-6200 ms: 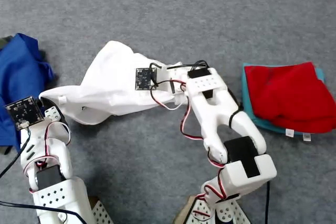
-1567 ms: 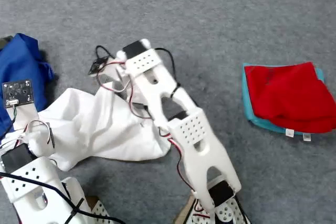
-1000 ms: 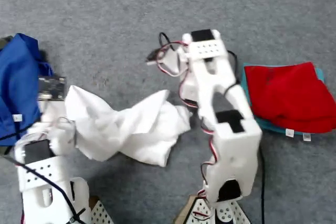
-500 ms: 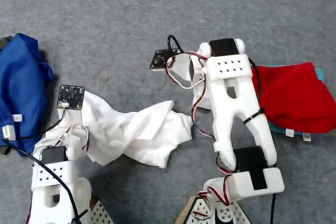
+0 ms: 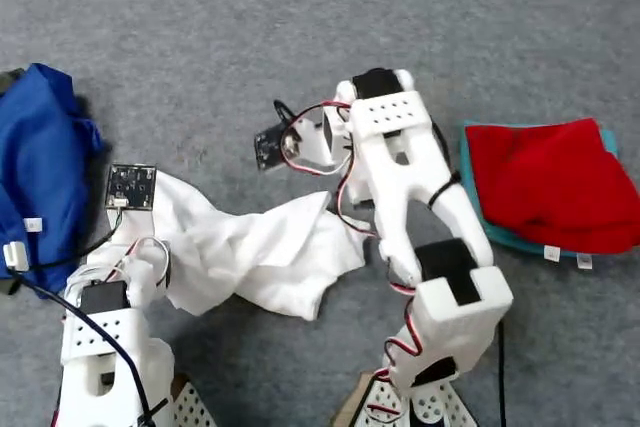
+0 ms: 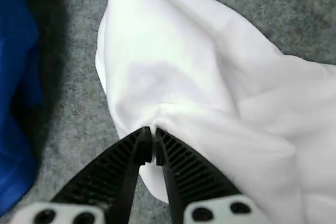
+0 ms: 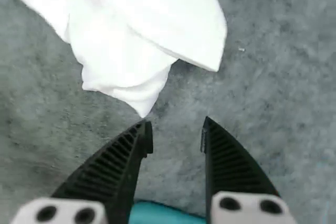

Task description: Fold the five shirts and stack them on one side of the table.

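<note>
Now right gripper [image 7: 176,124] nearer white shirt [image 5: 250,252], left gripper [image 6: 151,132] still pinching

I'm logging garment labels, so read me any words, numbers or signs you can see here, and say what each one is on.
No text can be read in any view.
Two white tags at the near edge of the red shirt stack: too small to read.
White tag on the blue shirt: too small to read.
Camera board on an arm's wrist: any print too small to read.

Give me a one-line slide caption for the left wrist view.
Left gripper shut on a bunched fold of the white shirt, blue shirt beside it on the grey table.
</note>
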{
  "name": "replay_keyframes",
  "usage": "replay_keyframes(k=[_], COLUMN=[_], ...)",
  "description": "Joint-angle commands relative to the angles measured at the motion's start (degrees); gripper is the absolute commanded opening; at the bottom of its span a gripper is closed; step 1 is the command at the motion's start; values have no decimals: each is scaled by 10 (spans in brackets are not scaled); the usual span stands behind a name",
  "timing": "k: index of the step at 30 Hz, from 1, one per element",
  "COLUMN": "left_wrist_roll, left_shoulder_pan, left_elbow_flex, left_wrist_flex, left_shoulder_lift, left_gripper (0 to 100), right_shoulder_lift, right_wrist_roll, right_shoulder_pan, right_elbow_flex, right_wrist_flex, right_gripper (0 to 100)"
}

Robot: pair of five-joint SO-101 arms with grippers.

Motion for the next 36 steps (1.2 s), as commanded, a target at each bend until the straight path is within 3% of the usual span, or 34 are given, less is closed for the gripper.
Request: replay_keyframes(k=[1,11,20,25,36], left_wrist_roll=[4,4,4,4,4], left_shoulder_pan=[-5,-5,-5,-5,-5], left_elbow_flex=[-1,2,2,2,2], left_wrist_flex=[-7,-25,-26,-26,-25], left_shoulder_lift=[-7,-7,-7,-7,-7], left_gripper=[18,18,18,18,18], right_shoulder_lift=[7,-40,-126,-124,-124], right_wrist_roll=[41,80,35,-3,-9], right_shoulder_pan=[0,0,-20,-35,-51], right_elbow_flex=[-15,163,321,330,325], right_wrist_flex=[-36,-236,-418,-450,-449], right_gripper=[167,167,167,168,167])
